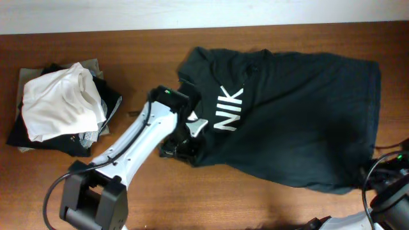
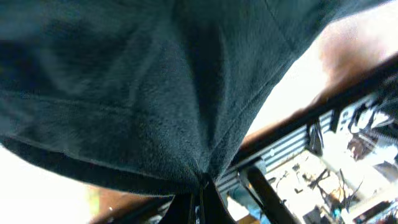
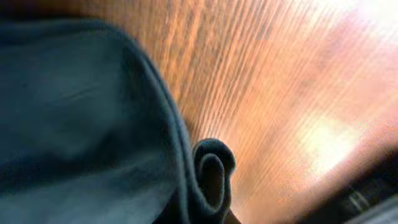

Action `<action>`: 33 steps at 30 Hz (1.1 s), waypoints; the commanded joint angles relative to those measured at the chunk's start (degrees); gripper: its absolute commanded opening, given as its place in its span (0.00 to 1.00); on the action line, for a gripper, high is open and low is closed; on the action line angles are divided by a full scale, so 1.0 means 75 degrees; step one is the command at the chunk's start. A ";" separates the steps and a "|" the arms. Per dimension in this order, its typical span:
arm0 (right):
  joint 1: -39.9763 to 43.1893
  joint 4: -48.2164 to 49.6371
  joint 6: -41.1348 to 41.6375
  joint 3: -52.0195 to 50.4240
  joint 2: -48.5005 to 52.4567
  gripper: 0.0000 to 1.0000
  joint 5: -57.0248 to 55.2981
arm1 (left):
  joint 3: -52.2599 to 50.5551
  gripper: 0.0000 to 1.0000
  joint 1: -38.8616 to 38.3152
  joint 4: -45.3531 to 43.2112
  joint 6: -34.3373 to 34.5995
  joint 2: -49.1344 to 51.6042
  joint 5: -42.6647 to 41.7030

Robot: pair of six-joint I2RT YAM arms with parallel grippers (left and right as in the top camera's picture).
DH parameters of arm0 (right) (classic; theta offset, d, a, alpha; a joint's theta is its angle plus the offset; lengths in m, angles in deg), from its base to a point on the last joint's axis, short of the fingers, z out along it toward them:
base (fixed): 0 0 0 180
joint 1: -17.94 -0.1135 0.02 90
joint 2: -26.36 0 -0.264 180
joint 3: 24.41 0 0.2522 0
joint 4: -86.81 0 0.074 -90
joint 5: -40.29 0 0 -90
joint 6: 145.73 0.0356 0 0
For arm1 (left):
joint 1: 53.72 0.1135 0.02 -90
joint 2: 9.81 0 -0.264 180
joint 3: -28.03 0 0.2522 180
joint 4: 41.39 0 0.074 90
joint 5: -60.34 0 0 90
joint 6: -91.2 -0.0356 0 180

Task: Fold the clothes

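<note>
The dark charcoal T-shirt (image 1: 294,121) with white letters "NIK" lies spread across the middle and right of the wooden table. My left gripper (image 1: 186,144) is shut on the shirt's front left edge; in the left wrist view the dark fabric (image 2: 155,93) hangs from the closed jaws (image 2: 202,186). My right gripper (image 1: 370,174) is at the shirt's front right corner. In the right wrist view a curled fold of the hem (image 3: 208,171) sits at the jaws, which are hidden by the cloth.
A stack of garments with a white folded shirt (image 1: 61,102) on top lies at the far left, on grey and black clothes (image 1: 38,137). Bare wood (image 1: 255,204) runs along the front edge.
</note>
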 commanded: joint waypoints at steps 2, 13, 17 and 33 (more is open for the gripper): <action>0.0044 -0.1139 0.0093 0.2669 -0.0029 0.04 -0.1434 | 0.0102 0.00 -0.1145 0.0440 -0.0096 -0.0175 -0.0189; 0.0038 -0.1177 0.0224 0.3077 -0.0029 0.59 -0.1204 | 0.0067 0.57 -0.2923 0.1003 0.0079 -0.0175 0.1309; -0.0020 -0.0592 -0.1547 0.3077 -0.0029 0.59 0.2081 | 0.0187 0.62 -0.0766 -0.0895 -0.0017 -0.0172 0.2157; -0.1918 -0.0347 -0.3013 0.3080 -0.0592 0.58 0.4494 | 0.0187 0.00 0.1676 -0.7274 -0.0860 0.3372 0.3745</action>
